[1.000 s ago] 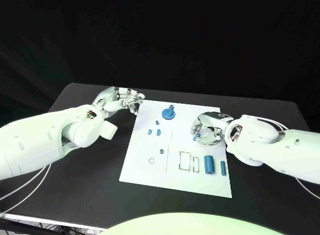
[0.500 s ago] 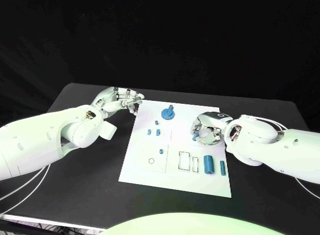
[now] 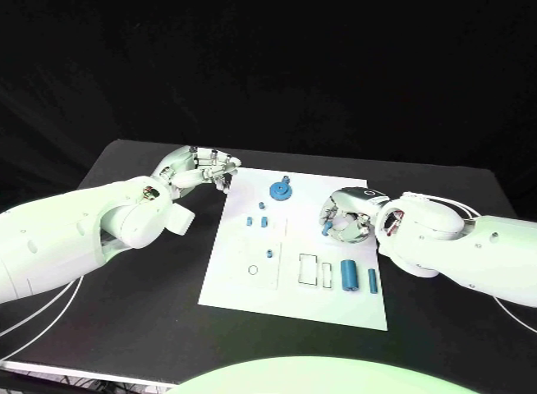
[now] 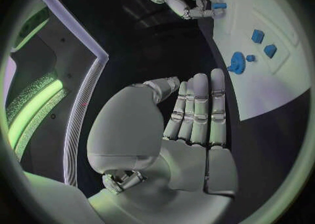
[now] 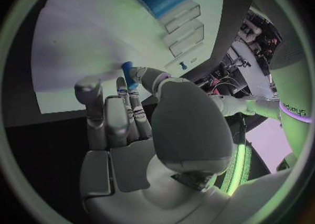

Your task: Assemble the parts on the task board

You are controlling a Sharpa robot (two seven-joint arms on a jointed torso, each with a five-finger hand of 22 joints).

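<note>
Very little has changed over the last second. In the head view the right hand [image 3: 343, 220] hangs over the right half of the task board [image 3: 295, 295], in almost the same place as 1 s ago, and the left hand [image 3: 200, 171] has stayed parked at the board's far left corner, over the black worktop [image 3: 139, 304].

The right hand pinches a small blue part [image 5: 129, 75] between its thumb and a fingertip; the right wrist view shows the blue piece at the fingertips with the white board just beyond, and the left wrist view shows the same part [image 4: 218, 6] in that hand above the board. The other fingers are loosely curled beside it. The left hand holds nothing: its fingers lie straight and close together, thumb bent across the palm, resting clear of the board's edge.

On the board, the blue gear-like part [image 3: 282, 193] sits near the far edge, 4 small blue pegs [image 3: 258, 220] stand left of the middle, and 2 blue cylinders [image 3: 351, 276] lie beside the rectangular slots [image 3: 309, 269] at the near right. None of these has shifted between the pictures.

The stillness suggests the right hand is lining its part up over a seat rather than travelling; the insertion itself looks not yet made. Which seat it is aiming for I cannot tell, as the hand hides the board beneath it.
</note>
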